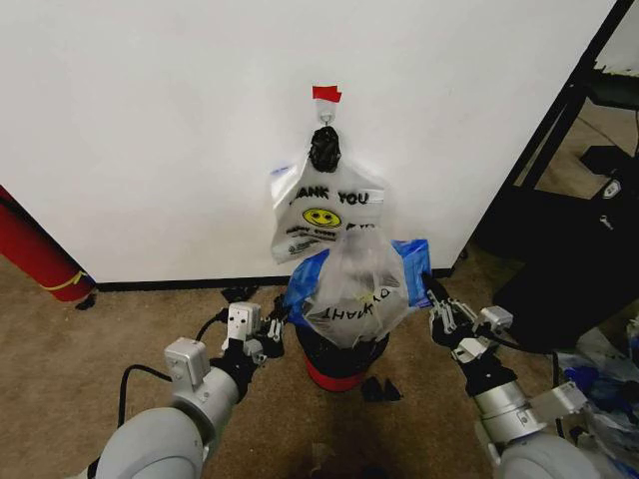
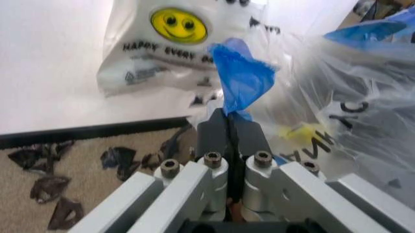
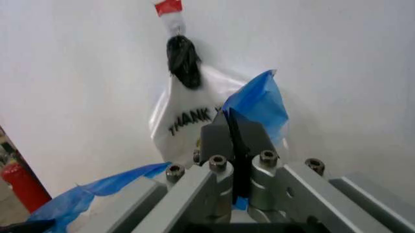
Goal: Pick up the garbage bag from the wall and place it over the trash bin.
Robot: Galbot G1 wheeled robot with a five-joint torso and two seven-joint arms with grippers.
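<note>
Two grippers pinching blue edges of garbage bag (image 1: 354,284): left gripper (image 2: 228,121) on one side, right gripper (image 3: 234,127) on other. Bag stretched above trash bin (image 1: 344,361), probably touching rim, near wall (image 1: 150,130).

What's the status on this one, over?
Left tool and right tool both shut on the garbage bag, one blue edge each. Bag ballooned above the trash bin. White "THANK YOU" bag hangs on the wall hook behind.
</note>
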